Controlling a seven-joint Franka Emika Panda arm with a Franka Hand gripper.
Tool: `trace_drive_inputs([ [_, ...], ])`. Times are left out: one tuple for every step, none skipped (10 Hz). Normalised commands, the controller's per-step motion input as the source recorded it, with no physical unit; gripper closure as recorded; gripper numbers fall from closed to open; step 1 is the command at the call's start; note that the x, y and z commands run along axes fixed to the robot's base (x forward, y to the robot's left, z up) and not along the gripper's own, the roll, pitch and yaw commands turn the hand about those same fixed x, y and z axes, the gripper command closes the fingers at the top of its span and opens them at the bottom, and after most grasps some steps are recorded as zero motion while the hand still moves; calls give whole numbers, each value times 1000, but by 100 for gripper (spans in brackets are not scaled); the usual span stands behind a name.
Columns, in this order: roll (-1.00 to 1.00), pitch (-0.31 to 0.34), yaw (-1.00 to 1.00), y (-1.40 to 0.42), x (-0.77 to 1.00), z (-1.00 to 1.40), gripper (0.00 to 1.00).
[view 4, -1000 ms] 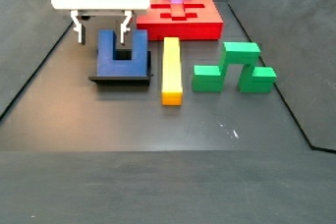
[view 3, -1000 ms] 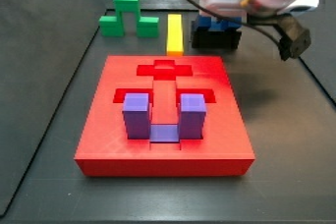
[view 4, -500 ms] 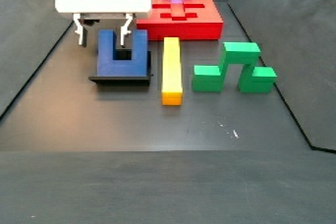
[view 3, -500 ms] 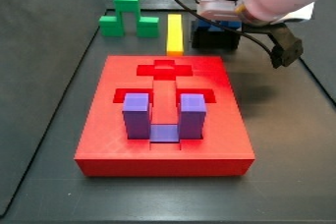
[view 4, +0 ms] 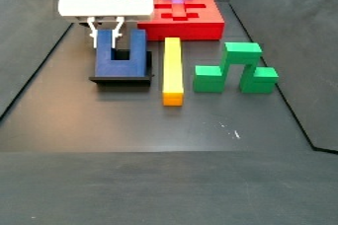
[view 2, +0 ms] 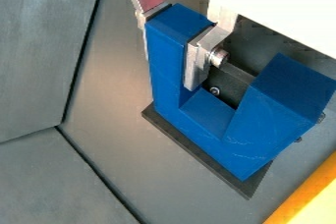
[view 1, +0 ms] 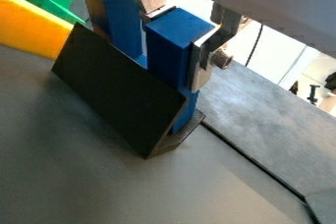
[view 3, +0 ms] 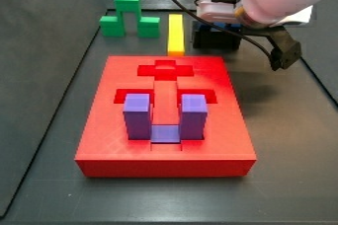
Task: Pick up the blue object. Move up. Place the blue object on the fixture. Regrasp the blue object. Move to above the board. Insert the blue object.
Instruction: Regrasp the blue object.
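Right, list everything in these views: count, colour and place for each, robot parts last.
blue object: one, dark blue, U-shaped, standing on the fixture.
fixture: one, black, on the floor beside the yellow bar.
board: one, red, large slab with cross-shaped and U-shaped recesses.
purple block: one, purple, U-shaped, seated in the board with prongs up.
yellow bar: one, yellow, lying on the floor between the fixture and the green block.
green block: one, green, stepped, on the floor next to the yellow bar.
gripper: one, white body with silver fingers, over the fixture, fingers around one prong of the blue object; whether it clamps the prong cannot be told.
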Motion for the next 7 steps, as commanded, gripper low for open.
trace_drive_inputs([
  [0, 0, 0, 0, 0, 0, 100],
  [0, 0, 0, 0, 0, 0, 100],
  [0, 0, 0, 0, 0, 0, 100],
  [0, 0, 0, 0, 0, 0, 100],
  [0, 0, 0, 0, 0, 0, 100],
  [0, 0, 0, 0, 0, 0, 100],
  [0, 0, 0, 0, 0, 0, 100],
])
